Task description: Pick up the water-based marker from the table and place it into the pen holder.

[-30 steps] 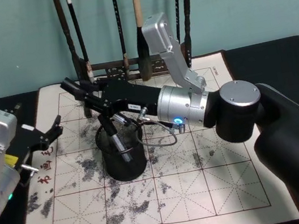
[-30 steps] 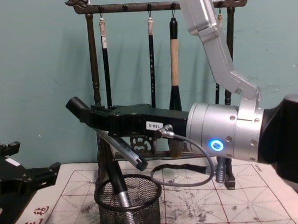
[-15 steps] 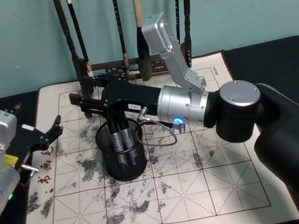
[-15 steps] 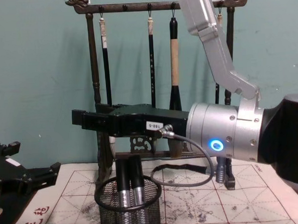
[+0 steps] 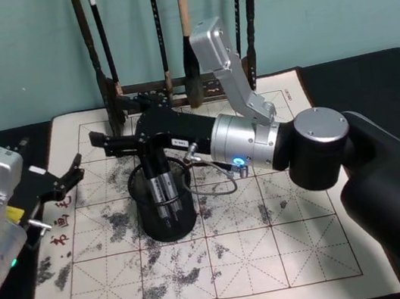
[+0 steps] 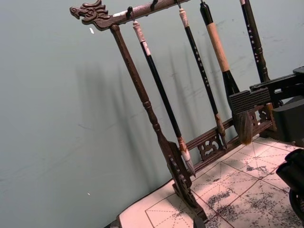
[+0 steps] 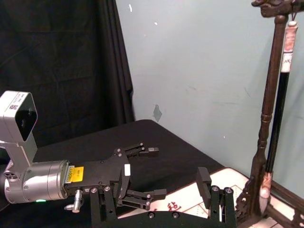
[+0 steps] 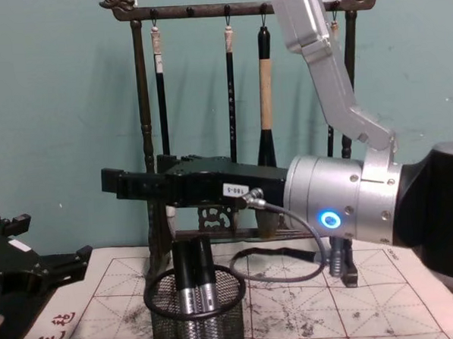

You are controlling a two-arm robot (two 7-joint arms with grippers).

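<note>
Right end effector (image 8: 113, 183) open w/ nothing held, above pen holder (image 8: 196, 311); its white label is unreadable.

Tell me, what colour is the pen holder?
Black wire mesh; the pen holder shows best in the chest view.

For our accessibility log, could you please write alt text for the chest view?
The right gripper hovers open above the pen holder, where two markers stand upright. A wooden brush rack stands behind, and the left gripper rests at the left edge.
</note>
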